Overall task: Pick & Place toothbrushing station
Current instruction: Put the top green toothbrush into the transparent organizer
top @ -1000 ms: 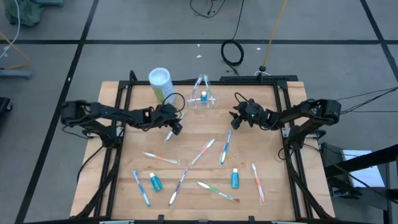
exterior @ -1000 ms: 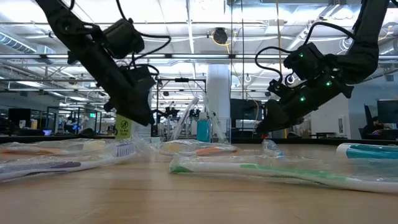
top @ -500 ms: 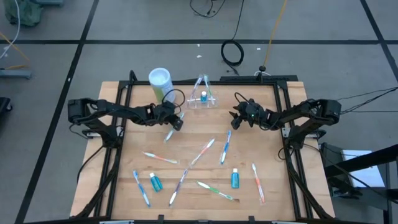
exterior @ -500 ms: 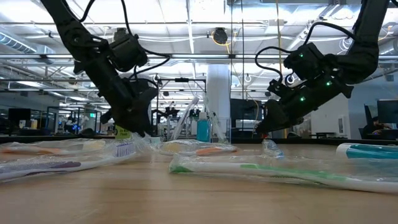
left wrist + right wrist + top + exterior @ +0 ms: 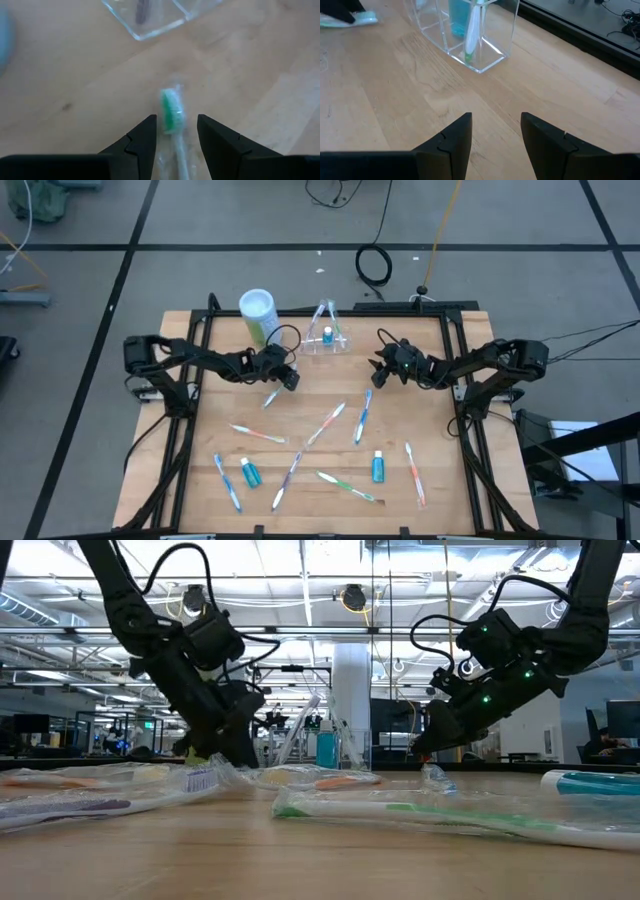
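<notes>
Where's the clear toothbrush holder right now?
In the high view, the clear plastic compartment holder stands at the table's far edge near the middle, just right of the green canister with a white lid, between the left claw and right claw.

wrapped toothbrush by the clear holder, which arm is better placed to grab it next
Left. The left hand is open with the wrapped toothbrush lying between its fingers, close to the clear holder. The right hand is open over bare wood, with no toothbrush between its fingers.
</notes>
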